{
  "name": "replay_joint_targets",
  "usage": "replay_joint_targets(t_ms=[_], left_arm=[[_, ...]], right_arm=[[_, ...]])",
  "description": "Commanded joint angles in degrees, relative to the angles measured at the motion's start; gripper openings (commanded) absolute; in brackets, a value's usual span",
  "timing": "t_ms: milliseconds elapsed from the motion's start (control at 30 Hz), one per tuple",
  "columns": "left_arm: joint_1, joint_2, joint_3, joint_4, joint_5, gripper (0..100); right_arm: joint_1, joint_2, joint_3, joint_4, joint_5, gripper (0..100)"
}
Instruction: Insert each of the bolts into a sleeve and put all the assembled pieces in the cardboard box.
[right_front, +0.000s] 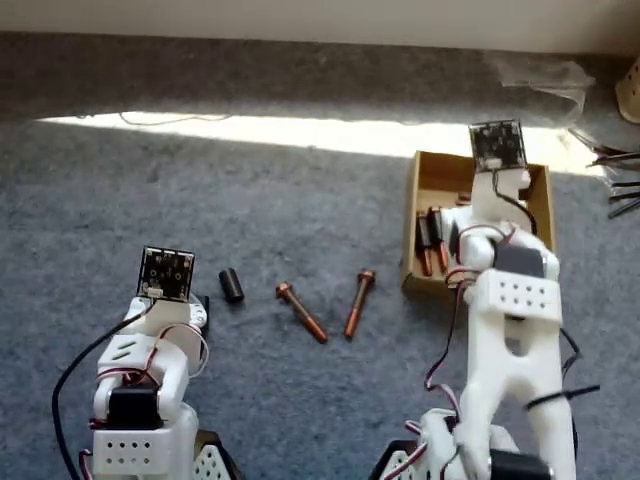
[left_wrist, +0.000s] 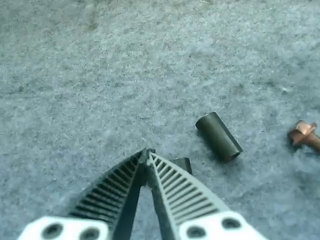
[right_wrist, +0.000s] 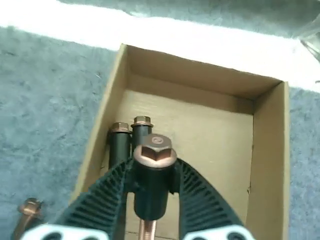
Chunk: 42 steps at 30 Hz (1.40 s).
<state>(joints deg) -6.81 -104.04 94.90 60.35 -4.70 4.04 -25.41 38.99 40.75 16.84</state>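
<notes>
My left gripper (left_wrist: 148, 153) is shut and empty, low over the grey carpet. A black sleeve (left_wrist: 218, 136) lies just beyond its tips to one side, and a second dark piece (left_wrist: 182, 164) peeks out behind one finger. In the high view the sleeve (right_front: 231, 285) sits left of two loose copper bolts (right_front: 301, 311) (right_front: 359, 302). My right gripper (right_wrist: 152, 170) is over the cardboard box (right_wrist: 210, 135), shut on a bolt-in-sleeve piece (right_wrist: 151, 192). Two assembled pieces (right_wrist: 120, 147) (right_wrist: 142, 131) lie in the box against its wall.
The box (right_front: 440, 175) stands at the right on the carpet, with a bright strip of sunlight behind it. Cables and clear plastic lie at the far right edge (right_front: 615, 165). A loose bolt head (right_wrist: 28, 209) lies on the carpet outside the box.
</notes>
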Motion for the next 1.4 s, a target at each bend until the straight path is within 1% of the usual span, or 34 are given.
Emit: replay_joint_targets(t_ms=[0, 200, 367, 600, 733, 867, 1000, 1067, 1200, 1267, 1367], left_arm=[[-0.40, -0.84, -0.48, -0.26, -0.53, 1], [-0.40, -0.84, -0.31, -0.26, -0.53, 1], [-0.40, -0.84, -0.22, -0.26, -0.53, 1], [-0.40, -0.84, -0.22, -0.26, -0.53, 1], [-0.57, -0.84, -0.22, -0.26, -0.53, 1], [-0.57, -0.84, -0.22, -0.26, -0.53, 1], [-0.66, -0.84, -0.22, -0.26, -0.53, 1], [-0.66, -0.84, -0.22, -0.26, -0.53, 1], [-0.66, -0.84, -0.13, -0.26, -0.53, 1], [-0.66, -0.84, -0.13, -0.26, -0.53, 1], [-0.66, -0.84, -0.13, -0.26, -0.53, 1]], right_arm=[[2.15, 10.95, -10.24, -2.33, 0.53, 0.4], [3.65, 26.86, -20.97, -2.15, 0.53, 0.4], [3.82, 35.12, -28.09, -2.07, 0.53, 0.4], [3.56, 41.45, -32.84, -2.07, 0.88, 0.4], [3.21, 43.56, -33.10, -1.80, 4.84, 0.6], [2.24, 44.70, -33.45, 2.59, 5.36, 0.7], [1.10, 44.88, -33.36, 3.21, 5.36, 0.8], [0.84, 44.79, -33.36, 3.30, 5.36, 3.8], [0.66, 44.53, -33.98, 7.52, 5.01, 19.5], [0.31, 44.62, -36.70, 9.98, 5.27, 25.2], [-0.04, 44.53, -41.63, 15.60, 5.36, 25.5]])
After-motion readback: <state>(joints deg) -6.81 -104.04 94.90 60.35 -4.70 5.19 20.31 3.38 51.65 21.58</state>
